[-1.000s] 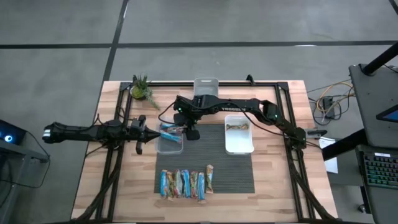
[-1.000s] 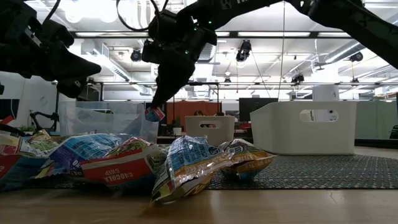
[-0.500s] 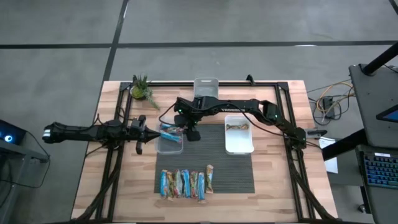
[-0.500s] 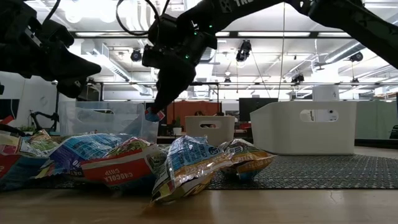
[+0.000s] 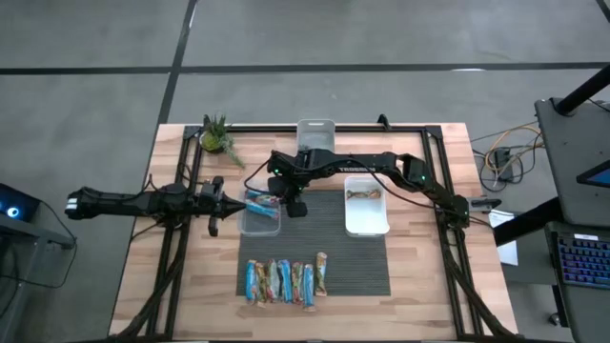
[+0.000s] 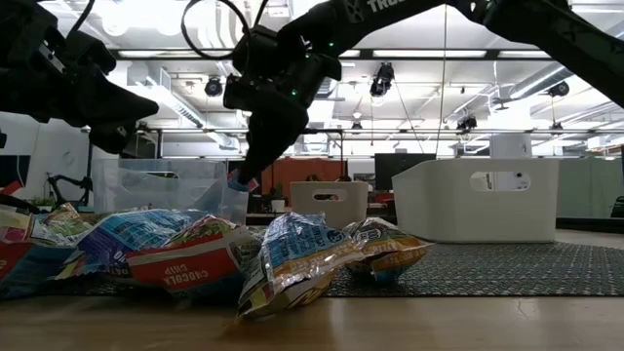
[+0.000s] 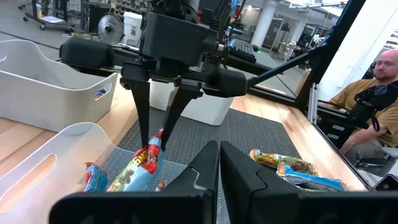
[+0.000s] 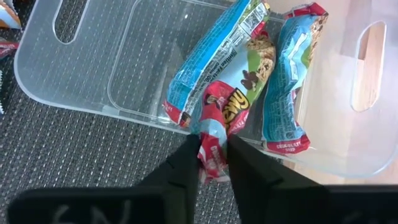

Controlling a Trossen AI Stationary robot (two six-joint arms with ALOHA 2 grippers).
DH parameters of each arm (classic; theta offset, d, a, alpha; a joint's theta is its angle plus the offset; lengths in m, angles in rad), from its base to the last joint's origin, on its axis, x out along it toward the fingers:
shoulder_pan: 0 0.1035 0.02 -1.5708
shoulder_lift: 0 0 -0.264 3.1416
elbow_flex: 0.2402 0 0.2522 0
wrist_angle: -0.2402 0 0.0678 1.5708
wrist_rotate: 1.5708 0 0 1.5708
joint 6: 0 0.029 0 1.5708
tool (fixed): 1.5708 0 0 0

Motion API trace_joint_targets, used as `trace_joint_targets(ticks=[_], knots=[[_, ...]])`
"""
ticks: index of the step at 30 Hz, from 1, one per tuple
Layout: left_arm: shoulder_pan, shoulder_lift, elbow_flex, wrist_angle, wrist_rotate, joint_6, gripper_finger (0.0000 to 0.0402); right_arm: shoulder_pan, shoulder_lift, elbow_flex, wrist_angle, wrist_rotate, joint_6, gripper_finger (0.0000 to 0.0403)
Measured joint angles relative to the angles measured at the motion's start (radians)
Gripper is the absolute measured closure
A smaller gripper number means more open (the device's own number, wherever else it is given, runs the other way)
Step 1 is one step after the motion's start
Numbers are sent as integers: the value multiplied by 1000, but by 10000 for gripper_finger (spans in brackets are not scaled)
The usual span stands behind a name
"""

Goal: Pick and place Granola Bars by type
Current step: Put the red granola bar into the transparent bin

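At the left of the high view the left gripper [image 5: 217, 201] hangs just beside the clear bin [image 5: 259, 227], waiting; in its own wrist view its two fingers lie closed together on nothing. Just right of it, at centre frame, the right gripper [image 5: 289, 202] is at the clear bin's right edge, pinched on the end of a blue granola bar [image 8: 217, 134] with a red tip; the bar hangs down into the bin, where two other blue bars [image 8: 287, 81] already lie. Farther right stands the white bin [image 5: 367, 224], holding one brownish bar [image 5: 364, 195]. Along the lower centre, a row of unsorted bars [image 5: 284, 281] waits on the dark mat [image 5: 367, 262].

The bars look light, with crinkly, slick foil wrappers that bend easily. The crimped end seal seems the surest place to pinch; a grip across the middle could slip or crush the contents.
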Motion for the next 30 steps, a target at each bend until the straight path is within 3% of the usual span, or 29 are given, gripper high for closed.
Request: trace_joint_targets(ticks=[7,30], knots=[[0,0,0,0,0,0,402,0,0,0,7,0,0,374],[0,0,0,0,0,0,402,-1,-9,80,57,27,-1,377]])
